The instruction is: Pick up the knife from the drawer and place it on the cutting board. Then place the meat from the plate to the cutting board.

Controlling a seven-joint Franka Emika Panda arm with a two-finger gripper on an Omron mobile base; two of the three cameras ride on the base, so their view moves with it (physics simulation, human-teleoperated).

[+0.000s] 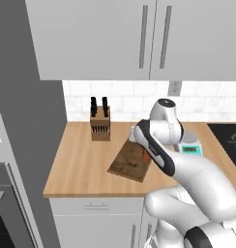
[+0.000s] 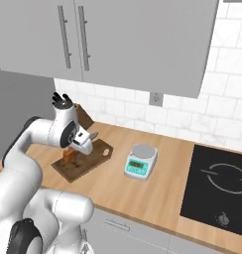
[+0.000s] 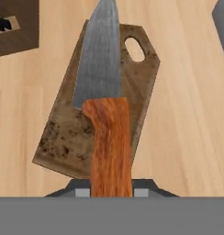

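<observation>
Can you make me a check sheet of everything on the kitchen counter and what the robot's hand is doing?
Surface: light wooden countertop, level, bare in front.
Job's things: knife with orange-brown handle, held above the cutting board, blade pointing toward the board's hole end. Brown cutting board lies flat, nothing resting on it. Drawer below the countertop. Meat and plate: nothing seen.
Clutter: wooden knife block with black handles behind the board; kitchen scale to its right.
Gripper: gripper shut on the knife's handle, over the board.
Cables: nothing seen.
Surroundings: grey upper cabinets, white tiled wall with a socket, black cooktop on the right.
</observation>
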